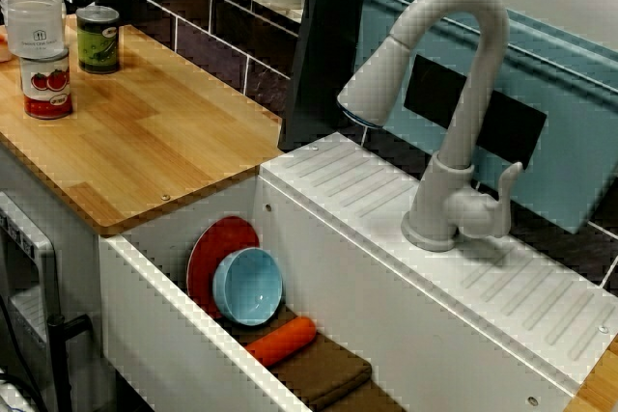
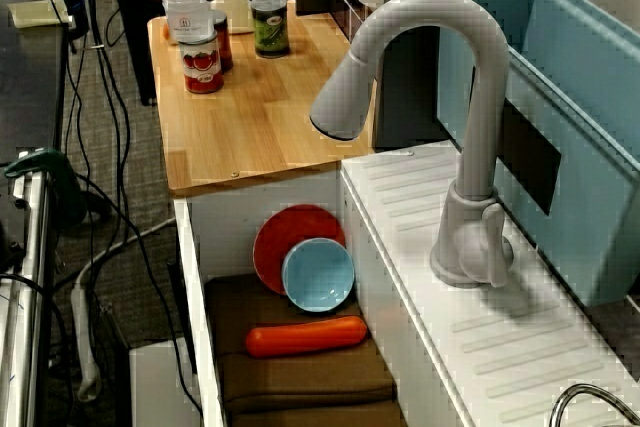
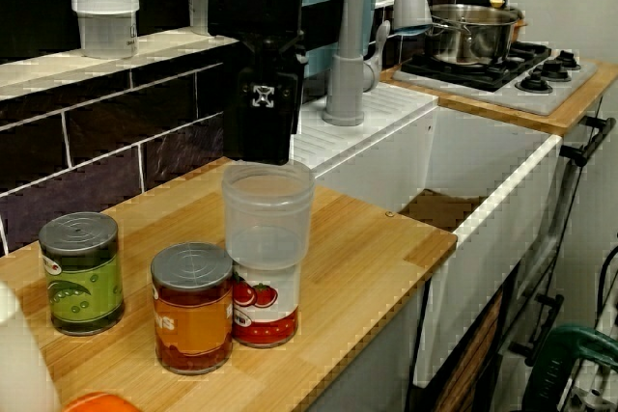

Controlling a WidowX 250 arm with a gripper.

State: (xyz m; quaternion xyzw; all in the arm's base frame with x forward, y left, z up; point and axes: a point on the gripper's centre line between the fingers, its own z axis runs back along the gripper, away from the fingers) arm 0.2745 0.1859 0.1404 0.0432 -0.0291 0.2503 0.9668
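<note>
Tool: the tool (image 3: 263, 150) hangs just above the clear cup (image 3: 267, 211); its jaws are open.
Cup: upright, stacked on the tomato can (image 3: 265, 314).
Place: wooden worktop (image 3: 372, 248), left of the sink.
Neighbours: orange can (image 3: 192, 308) just beside, green can (image 3: 82, 273) near.
Writing: tomatoes pictured; lettering unreadable.

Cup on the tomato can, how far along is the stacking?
Done, it seems: the cup stands upright on the tomato can, beside the orange can and green can. In hand: the gripper is right above the cup's rim; it is open, not gripping. Left: the gripper is not yet clear of the cup.
</note>
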